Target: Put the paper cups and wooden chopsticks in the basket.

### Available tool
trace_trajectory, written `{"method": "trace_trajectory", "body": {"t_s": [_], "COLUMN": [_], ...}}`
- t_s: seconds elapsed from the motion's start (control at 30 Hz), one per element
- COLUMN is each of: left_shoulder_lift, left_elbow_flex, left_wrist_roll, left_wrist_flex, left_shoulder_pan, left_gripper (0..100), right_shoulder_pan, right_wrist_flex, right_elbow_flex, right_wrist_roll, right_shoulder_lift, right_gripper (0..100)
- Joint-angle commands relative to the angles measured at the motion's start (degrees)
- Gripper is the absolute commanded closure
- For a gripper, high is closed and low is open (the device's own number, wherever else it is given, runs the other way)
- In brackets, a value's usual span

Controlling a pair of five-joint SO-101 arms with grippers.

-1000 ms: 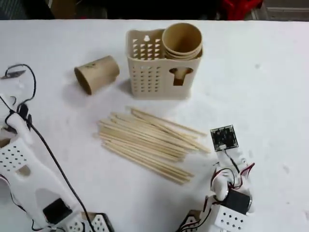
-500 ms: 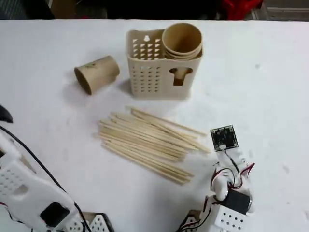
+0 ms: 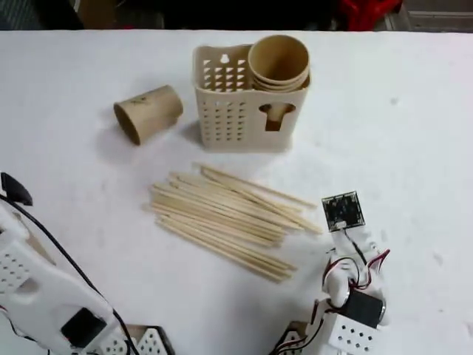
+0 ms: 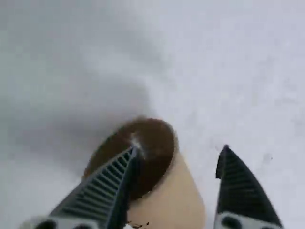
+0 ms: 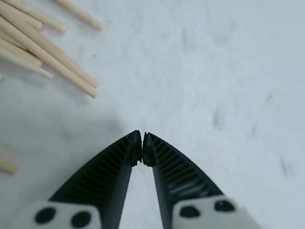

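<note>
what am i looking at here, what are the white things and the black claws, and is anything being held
This is a white table with two small robot arms; the white shapes at the near edge are the left arm and right arm. The high view is from a fixed camera looking down: a basket with stacked paper cups in it, a loose cup lying on its side beside it, and a pile of wooden chopsticks. The other two pictures come from a camera on each arm's wrist; the black claws are that arm's hand. The left hand is open, pointed at another loose cup but not touching it. The right hand is shut on nothing, near the chopstick ends. Nothing is held.
</note>
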Motion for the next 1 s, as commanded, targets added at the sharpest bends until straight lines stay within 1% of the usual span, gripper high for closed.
{"method": "trace_trajectory", "body": {"t_s": [0.0, 0.07, 0.17, 0.37, 0.5, 0.6, 0.73, 0.9, 0.97], "left_shoulder_lift": [1.36, 1.8, 1.8, 1.8, 1.8, 1.71, -0.75, -10.15, -15.52], "left_elbow_flex": [0.09, 0.97, 4.75, 11.96, 12.13, 12.04, 8.62, -0.53, -4.4], "left_wrist_roll": [-2.81, -4.4, -5.19, -12.48, -13.63, -13.36, -12.75, -11.87, -8.88], "left_wrist_flex": [1.05, 1.58, 1.58, 1.49, 1.49, 1.49, 1.49, 1.49, 1.41], "left_shoulder_pan": [-0.48, -0.4, -0.4, 0.48, 2.51, 4.88, 8.13, 14.64, 18.24], "left_gripper": [74, 75, 80, 91, 98, 98, 98, 98, 98], "right_shoulder_pan": [-0.13, -0.13, -0.13, -0.13, -0.13, -0.13, -0.13, -0.31, -0.22], "right_wrist_flex": [-0.57, -0.57, -0.57, -0.57, -0.57, -0.57, -0.57, -0.57, -0.57], "right_elbow_flex": [0.44, 0.44, 0.44, 0.44, 0.44, 0.44, 0.44, 0.44, 0.44], "right_wrist_roll": [0.62, 0.62, 0.62, 0.62, 0.62, 0.62, 0.62, 0.62, 0.62], "right_shoulder_lift": [-0.4, -0.4, -0.4, -0.4, -0.4, -0.4, -0.4, -0.4, -0.4], "right_gripper": [97.8, 97.8, 97.8, 97.8, 97.8, 97.8, 97.8, 97.8, 97.8]}}
